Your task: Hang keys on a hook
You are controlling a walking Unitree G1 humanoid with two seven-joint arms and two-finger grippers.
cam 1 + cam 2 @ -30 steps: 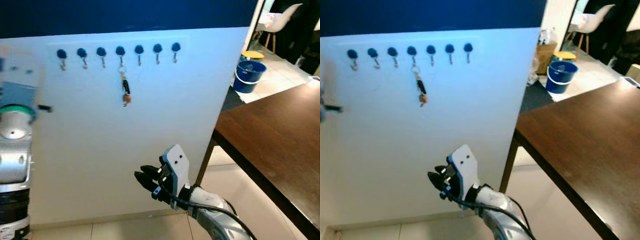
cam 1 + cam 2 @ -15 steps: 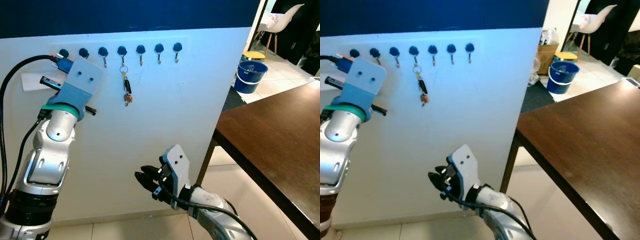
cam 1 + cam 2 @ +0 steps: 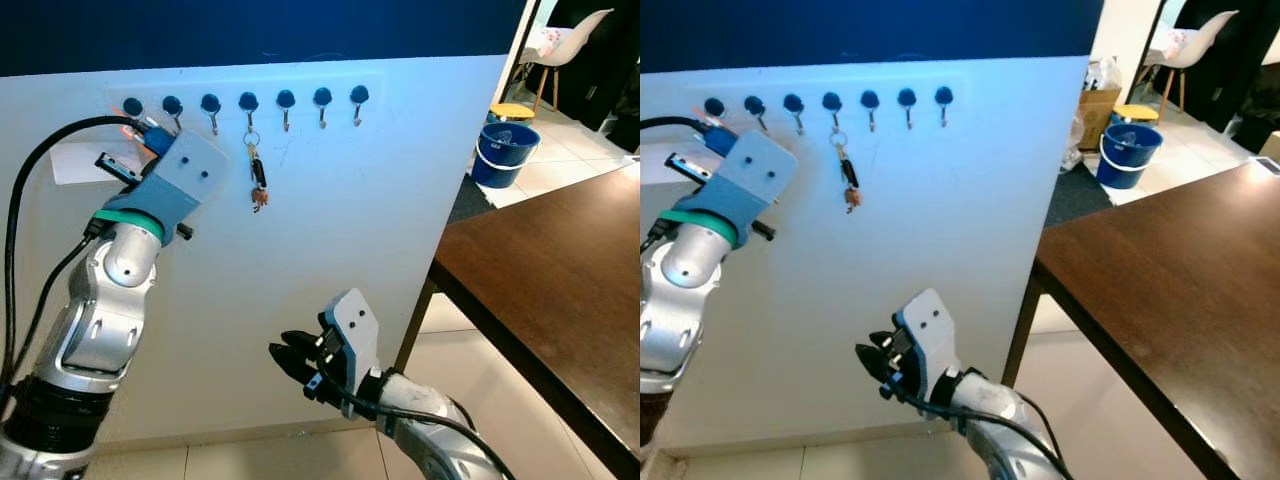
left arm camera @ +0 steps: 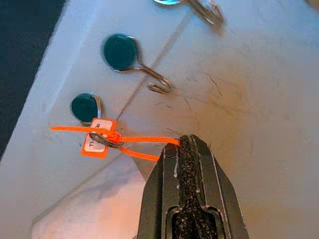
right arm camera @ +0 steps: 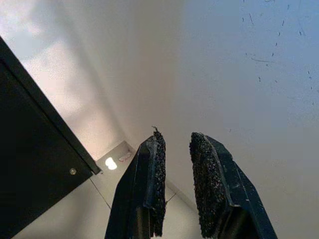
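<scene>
Keys (image 3: pixel 256 185) hang from the fourth hook (image 3: pixel 248 103) of the hook row on the white panel (image 3: pixel 330 220), counting from my left; details too small to read. My left end effector (image 4: pixel 187 149) is up by the two hooks left-most in that row, fingers pressed together, pinching an orange zip tie (image 4: pixel 142 141) that runs to a small orange tag (image 4: pixel 97 144) at a hook; tag print unreadable. My right end effector (image 3: pixel 285 358) sits low, well below the keys, fingers slightly apart, holding nothing. Dark worktop (image 3: pixel 560 270) right of the panel, cut off by the frame edge.
</scene>
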